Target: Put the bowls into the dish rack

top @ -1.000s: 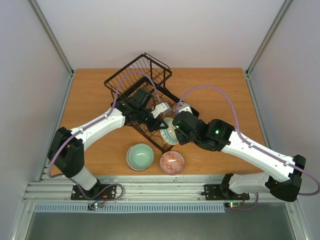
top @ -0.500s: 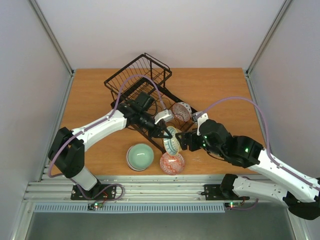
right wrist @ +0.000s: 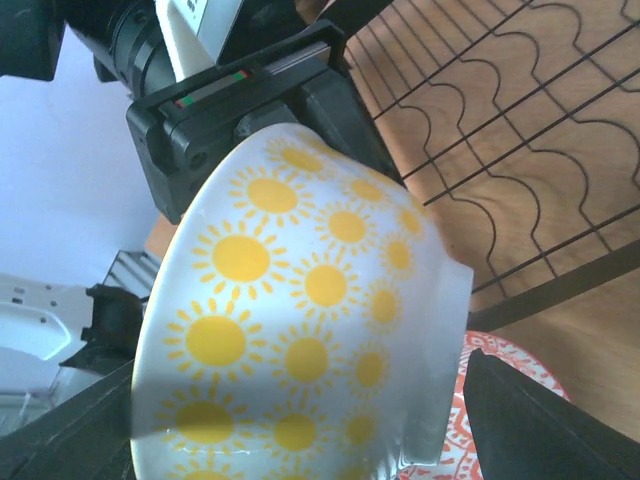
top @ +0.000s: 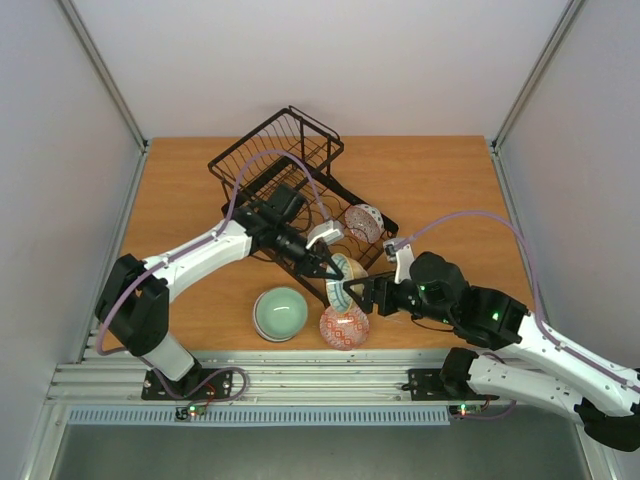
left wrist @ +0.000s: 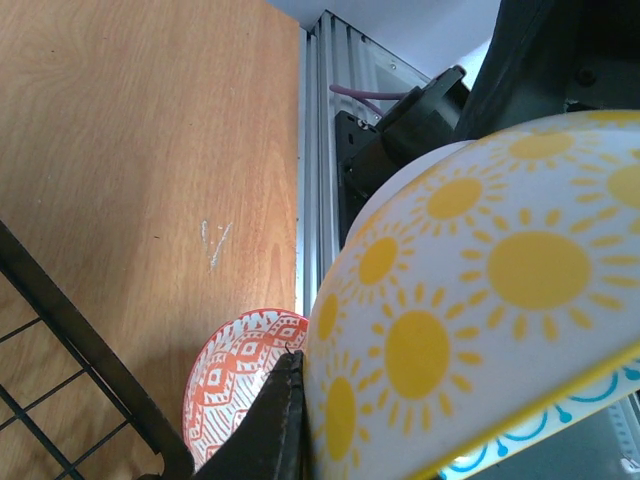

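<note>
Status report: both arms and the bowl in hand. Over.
Left fingers shut on sun-pattern bowl, beside dish rack corner. Right fingers open, straddling it. Mint bowl, red bowl on table; red bowl close underneath.

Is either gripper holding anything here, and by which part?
The left gripper holds the sun-patterned bowl, pinched at its rim. The right gripper is open, with a finger on either side of that bowl, and grips nothing.

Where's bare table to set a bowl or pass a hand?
Bare wood: far right, between the dish rack and the right wall; also the left strip beside the rack. Crowded: near centre, where the left gripper and right gripper meet at the sun bowl, by the mint bowl and red bowl.
</note>
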Robot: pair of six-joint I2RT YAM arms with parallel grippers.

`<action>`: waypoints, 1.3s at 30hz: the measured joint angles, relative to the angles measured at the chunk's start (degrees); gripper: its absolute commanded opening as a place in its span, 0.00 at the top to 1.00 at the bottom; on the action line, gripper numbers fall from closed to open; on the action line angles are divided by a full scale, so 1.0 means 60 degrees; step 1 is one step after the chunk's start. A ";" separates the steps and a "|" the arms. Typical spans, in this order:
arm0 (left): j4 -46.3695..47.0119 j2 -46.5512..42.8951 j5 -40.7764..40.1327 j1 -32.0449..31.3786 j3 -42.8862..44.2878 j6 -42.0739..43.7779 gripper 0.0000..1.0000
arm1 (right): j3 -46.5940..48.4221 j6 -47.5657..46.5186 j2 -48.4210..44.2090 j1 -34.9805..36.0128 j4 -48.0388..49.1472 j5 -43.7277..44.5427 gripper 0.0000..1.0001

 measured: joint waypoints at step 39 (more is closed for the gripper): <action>0.0907 -0.1738 -0.6138 0.0117 -0.0229 -0.0295 0.01 | 0.5359 -0.3537 0.6896 -0.1497 -0.3687 0.2823 0.99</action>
